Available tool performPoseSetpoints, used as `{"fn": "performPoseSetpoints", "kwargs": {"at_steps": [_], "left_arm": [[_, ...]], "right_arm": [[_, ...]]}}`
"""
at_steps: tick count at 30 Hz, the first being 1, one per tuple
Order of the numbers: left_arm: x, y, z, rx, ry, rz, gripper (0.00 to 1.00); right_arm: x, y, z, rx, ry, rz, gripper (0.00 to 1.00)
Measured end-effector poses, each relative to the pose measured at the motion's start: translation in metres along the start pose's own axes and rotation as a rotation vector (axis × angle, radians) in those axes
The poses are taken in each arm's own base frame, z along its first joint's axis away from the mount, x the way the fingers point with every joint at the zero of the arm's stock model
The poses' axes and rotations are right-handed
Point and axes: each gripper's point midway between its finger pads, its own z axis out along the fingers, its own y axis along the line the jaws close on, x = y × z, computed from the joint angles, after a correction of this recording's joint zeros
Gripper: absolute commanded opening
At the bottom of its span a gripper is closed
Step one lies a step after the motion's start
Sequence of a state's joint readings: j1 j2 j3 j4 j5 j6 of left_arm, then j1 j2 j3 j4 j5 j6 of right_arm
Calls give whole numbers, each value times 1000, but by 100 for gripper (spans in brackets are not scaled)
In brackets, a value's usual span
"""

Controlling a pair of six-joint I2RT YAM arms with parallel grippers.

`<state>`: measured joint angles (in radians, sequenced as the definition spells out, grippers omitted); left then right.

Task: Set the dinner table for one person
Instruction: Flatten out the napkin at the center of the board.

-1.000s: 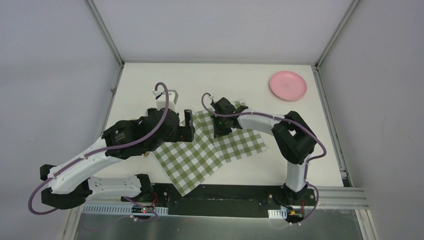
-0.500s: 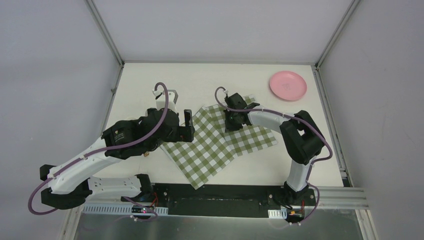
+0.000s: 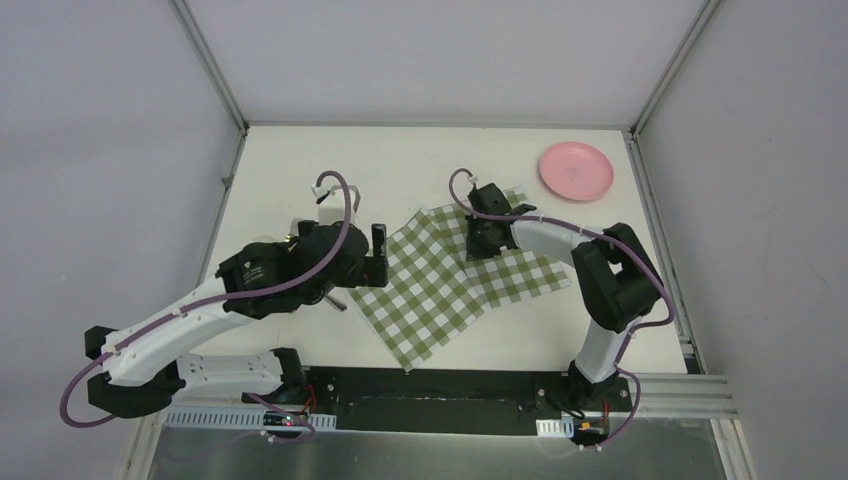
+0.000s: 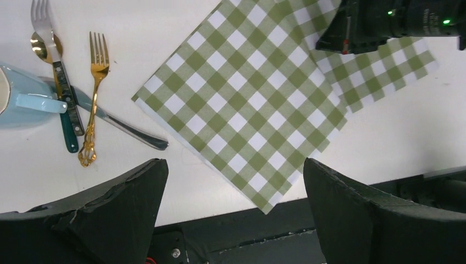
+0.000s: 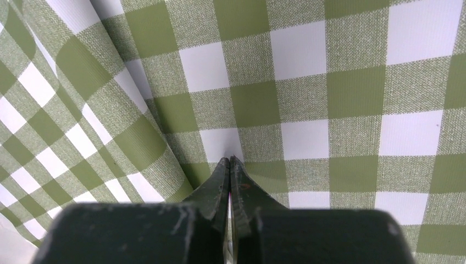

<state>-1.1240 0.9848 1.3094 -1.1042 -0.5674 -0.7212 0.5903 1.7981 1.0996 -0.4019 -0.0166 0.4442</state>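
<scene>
Top external view: the broad white matte dinner table (image 3: 400,160) fills the space between its aluminium rails, with a green-and-white checked cloth (image 3: 440,285) lying askew across its middle and a round pink plate (image 3: 576,171) in the far right corner. Seen from its own wrist, the right gripper (image 5: 229,165) is clenched on a puckered fold of that cloth. The left gripper (image 4: 233,170) hangs spread wide, holding nothing, above the cloth's left side, near a gold fork (image 4: 94,99) and a pale blue mug (image 4: 22,102).

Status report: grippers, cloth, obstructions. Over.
Right gripper shut on checked cloth. Left gripper open, empty, at its left edge. It lies askew on dinner table, partly folded. Cutlery and pink plate clear of it.
</scene>
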Motion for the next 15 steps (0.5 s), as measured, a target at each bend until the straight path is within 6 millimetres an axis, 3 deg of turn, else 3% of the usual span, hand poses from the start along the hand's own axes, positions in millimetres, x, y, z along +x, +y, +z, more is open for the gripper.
{"fn": "performPoseSetpoints", "kwargs": {"at_steps": [3, 5, 7, 8, 10, 11, 15], "left_arm": [[9, 4, 10, -39, 16, 23, 90], [14, 5, 17, -64, 24, 35, 71], [20, 4, 24, -85, 35, 39, 58], [23, 4, 28, -91, 41, 41, 43], [30, 4, 34, -96, 49, 41, 4], [33, 3, 37, -98, 53, 36, 0], [50, -1, 52, -94, 74, 36, 0]], "right_arm": [[-3, -8, -1, 14, -4, 20, 0], [-4, -14, -2, 21, -6, 34, 0], [-6, -20, -3, 28, -9, 48, 0], [-7, -23, -3, 33, -11, 56, 0], [-8, -30, -4, 43, -15, 70, 0], [-9, -33, -5, 48, -17, 77, 0], [-11, -43, -7, 61, -18, 102, 0]]}}
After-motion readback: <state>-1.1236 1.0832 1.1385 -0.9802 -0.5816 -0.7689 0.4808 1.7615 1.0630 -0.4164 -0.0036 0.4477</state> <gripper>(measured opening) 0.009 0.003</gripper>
